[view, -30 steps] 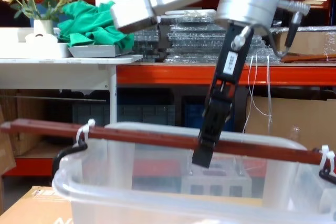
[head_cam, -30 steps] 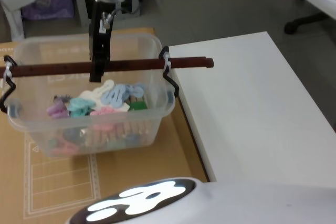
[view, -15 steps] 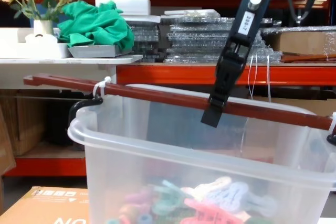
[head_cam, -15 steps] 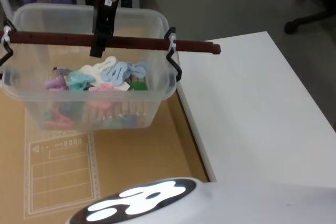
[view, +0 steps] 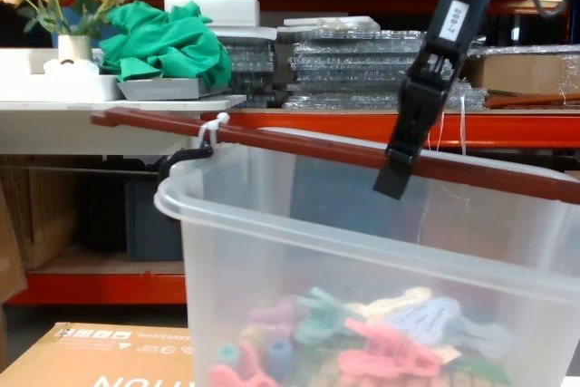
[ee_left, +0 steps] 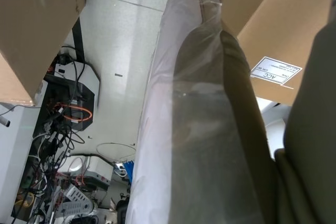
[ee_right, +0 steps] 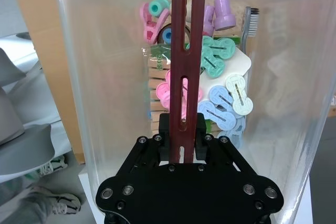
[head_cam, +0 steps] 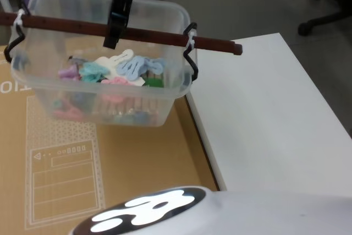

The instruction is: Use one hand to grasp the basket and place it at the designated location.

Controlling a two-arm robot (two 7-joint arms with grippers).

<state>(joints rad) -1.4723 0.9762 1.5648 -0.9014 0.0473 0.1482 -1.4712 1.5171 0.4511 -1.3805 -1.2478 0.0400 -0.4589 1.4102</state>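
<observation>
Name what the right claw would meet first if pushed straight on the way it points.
The right claw is shut on the bar handle; straight beyond, probably the coloured clips in the basket, though depth is unclear.

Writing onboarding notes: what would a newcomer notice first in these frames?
First, the clear basket full of pastel clips, hanging tilted above the cardboard box at the robot's left front. Next, the right gripper, clamped mid-span on the basket's reddish-brown bar handle. The white table sits just to the right.
</observation>
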